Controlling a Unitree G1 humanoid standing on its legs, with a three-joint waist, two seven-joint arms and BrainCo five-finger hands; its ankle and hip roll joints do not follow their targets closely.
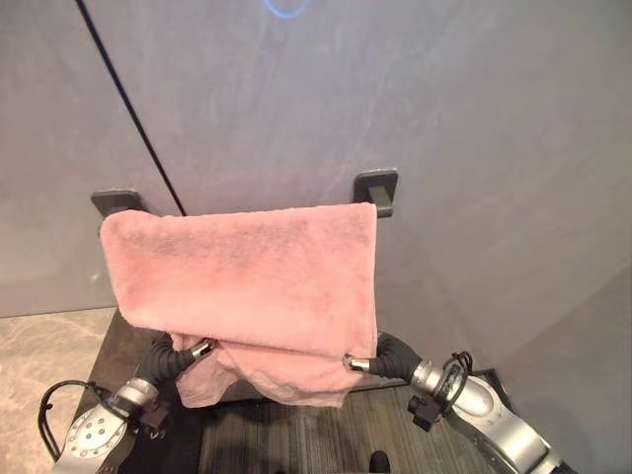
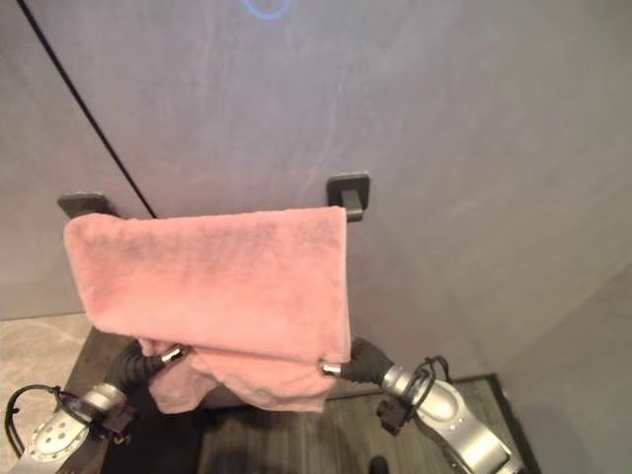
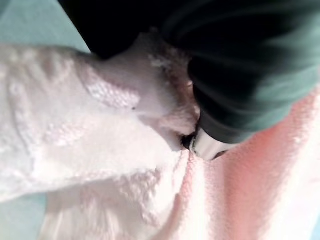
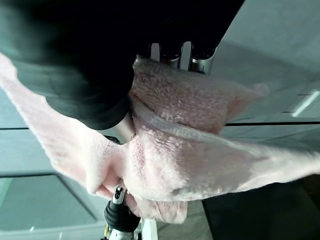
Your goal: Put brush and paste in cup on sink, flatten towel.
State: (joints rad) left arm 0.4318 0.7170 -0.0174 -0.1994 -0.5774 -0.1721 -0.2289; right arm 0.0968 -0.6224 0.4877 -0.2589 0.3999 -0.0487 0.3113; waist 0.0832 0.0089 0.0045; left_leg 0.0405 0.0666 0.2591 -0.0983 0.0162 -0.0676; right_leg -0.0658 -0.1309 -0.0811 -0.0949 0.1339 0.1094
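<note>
A pink towel (image 1: 247, 276) hangs folded over a bar on the grey wall, its top edge level. My left hand (image 1: 178, 357) is at the lower left corner and my right hand (image 1: 387, 357) at the lower right, both partly under the hanging layers. In the right wrist view the towel (image 4: 190, 150) is pinched between the fingers (image 4: 170, 52) and the thumb. In the left wrist view bunched towel (image 3: 100, 150) is pressed against the dark cover by the thumb (image 3: 207, 146). The lower edge sags in a loose fold between the two hands.
Two dark wall brackets (image 1: 376, 190) (image 1: 117, 201) carry the bar. A thin black line runs diagonally down the wall (image 1: 494, 118) to the left bracket. Below lie a dark ribbed mat (image 1: 286, 434) and a raised beige stone surface (image 1: 39, 346) at the left.
</note>
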